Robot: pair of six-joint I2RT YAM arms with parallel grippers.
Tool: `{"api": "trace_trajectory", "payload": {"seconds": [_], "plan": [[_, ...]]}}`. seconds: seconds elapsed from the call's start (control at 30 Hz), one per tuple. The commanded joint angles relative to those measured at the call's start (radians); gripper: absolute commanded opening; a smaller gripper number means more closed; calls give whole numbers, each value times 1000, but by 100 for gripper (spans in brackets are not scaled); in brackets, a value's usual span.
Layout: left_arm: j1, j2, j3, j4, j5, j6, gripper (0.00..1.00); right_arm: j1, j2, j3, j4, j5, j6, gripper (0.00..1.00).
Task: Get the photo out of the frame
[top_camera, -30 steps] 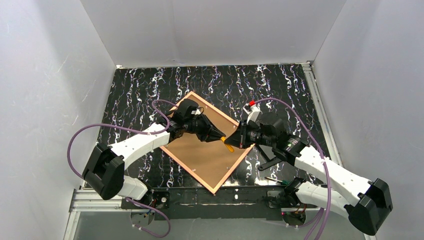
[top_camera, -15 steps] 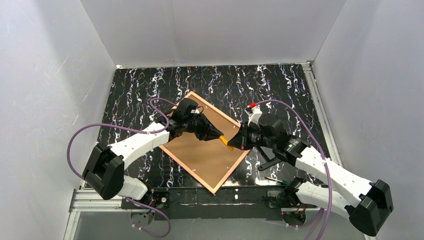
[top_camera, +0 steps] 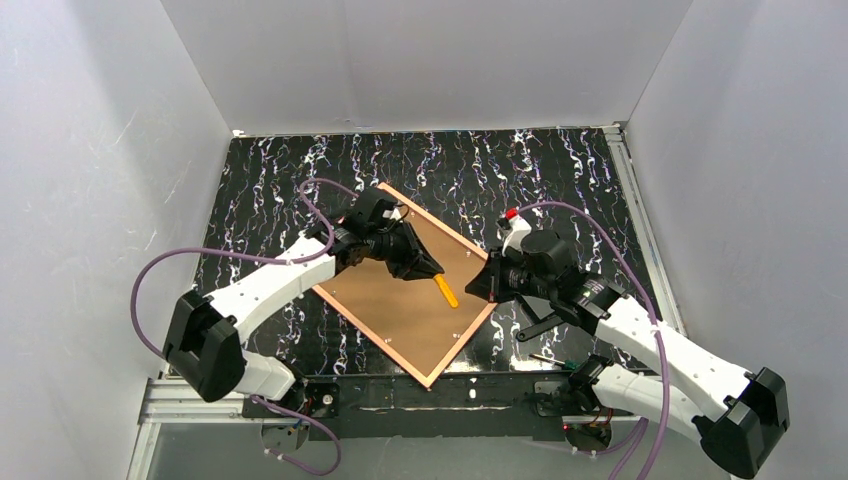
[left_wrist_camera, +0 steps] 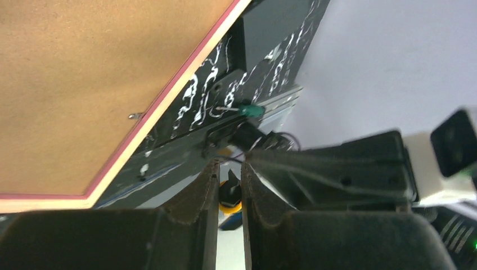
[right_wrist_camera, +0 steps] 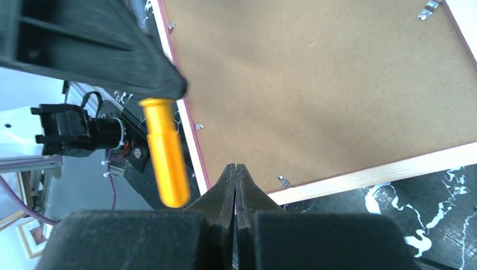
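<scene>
Crowded over the frame, open desk beyond it

My left fingers (top_camera: pixel 425 266) and the orange tool (top_camera: pixel 446 291) they grip block the middle of the frame (top_camera: pixel 371 338). My pressed-together right fingers (top_camera: pixel 478 286) crowd its right corner, leaving a narrow gap between us. Bare desk (top_camera: pixel 520 170) lies past the far corner, and white walls (top_camera: pixel 400 60) close three sides.
</scene>
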Motion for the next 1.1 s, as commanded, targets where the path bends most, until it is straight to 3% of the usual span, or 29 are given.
{"api": "trace_trajectory", "payload": {"seconds": [0.0, 0.07, 0.17, 0.23, 0.27, 0.37, 0.43, 0.63, 0.83, 0.97, 1.07], "plan": [[-17, -92, 68, -286, 6, 288, 0, -3, -44, -4, -15, -7, -65, 1], [-17, -109, 50, -246, 50, 315, 0, -2, -49, -21, 32, -66, -57, 1], [-17, -75, 61, -165, 232, 355, 0, -2, -39, -25, 93, -138, -45, 1], [-21, -51, 125, -270, 294, 493, 0, -3, -33, -16, 92, -130, -37, 1], [-23, -46, 157, -355, 270, 595, 0, -3, -34, -10, 76, -107, -39, 1], [-41, -41, 218, -646, -18, 901, 0, -5, -37, 22, -62, 19, -58, 1], [-46, -14, 206, -676, -140, 996, 0, -9, -47, 33, -129, 90, -65, 1], [-66, 205, 178, -652, -294, 1072, 0, -11, -159, -23, -164, 160, -27, 1], [-95, 310, 170, -557, -380, 1088, 0, -12, -253, -99, -167, 184, 13, 1], [-99, 338, 177, -554, -388, 1067, 27, -13, -246, -111, -155, 172, 23, 1], [-99, 318, 159, -551, -385, 1042, 54, -13, -227, -111, -138, 136, 24, 1]]}}
